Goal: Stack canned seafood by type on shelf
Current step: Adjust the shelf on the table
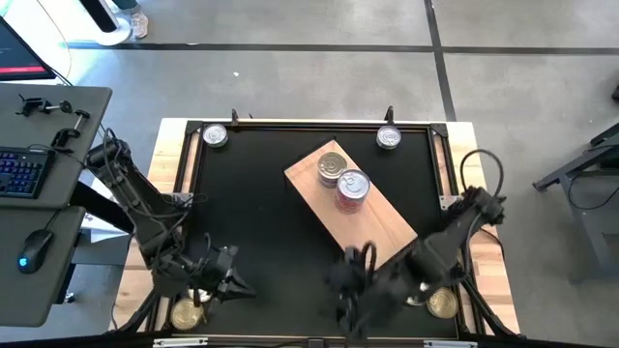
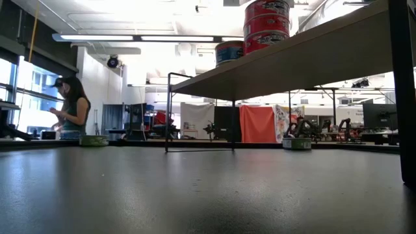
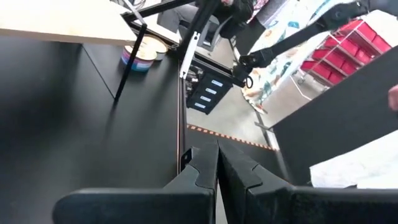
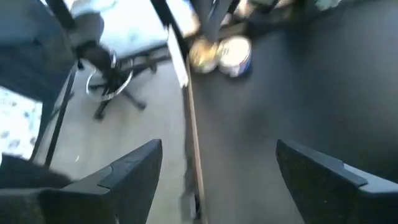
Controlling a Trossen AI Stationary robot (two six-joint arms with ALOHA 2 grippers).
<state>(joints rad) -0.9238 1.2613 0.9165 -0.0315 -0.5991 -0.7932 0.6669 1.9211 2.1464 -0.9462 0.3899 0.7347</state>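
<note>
On the shelf (image 1: 387,224), red-labelled cans (image 1: 352,188); right end effector (image 4: 217,180) wide, empty.

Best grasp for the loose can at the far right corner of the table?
Take the far-right can across its round side wall, coming straight down from above. It sits flat with the lid up and nothing touching it, so the fingers could straddle its width from any side. The open right gripper hangs at the near edge, closest to it; the left gripper is shut.

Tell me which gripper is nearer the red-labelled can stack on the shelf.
Right. The right gripper sits just off the shelf's near end, below the red-labelled can stack; the left gripper waits farther away.
</note>
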